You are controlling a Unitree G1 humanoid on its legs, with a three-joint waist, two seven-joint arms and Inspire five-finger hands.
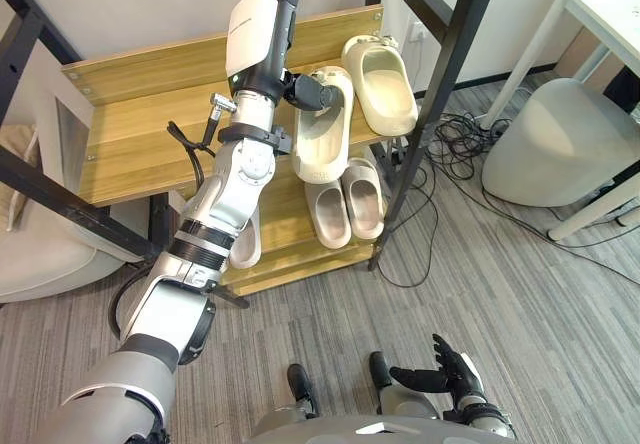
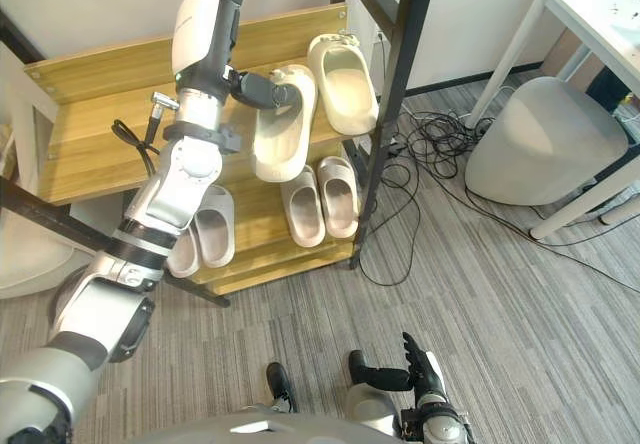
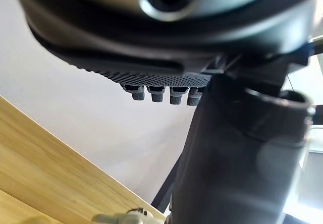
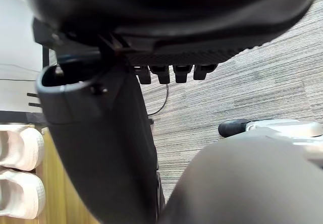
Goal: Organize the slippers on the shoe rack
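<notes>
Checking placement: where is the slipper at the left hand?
Head views: the slipper overhangs the front edge of the top shelf, left of another slipper, with the left hand on it.

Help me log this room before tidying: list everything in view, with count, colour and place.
shoe rack: one, light wood on black frame, by the wall.
slippers: six, cream; two on the top shelf, four on the lower.
table: one, white, far right.
soft stool: one, grey, by the table.
cushion: one, beige, left of the rack.
cables: several, black, beside the rack.
carpet: one, grey, the floor.
left hand: dark, at the top-shelf slipper overhanging the edge.
right hand: dark, open, low over the carpet.
</notes>
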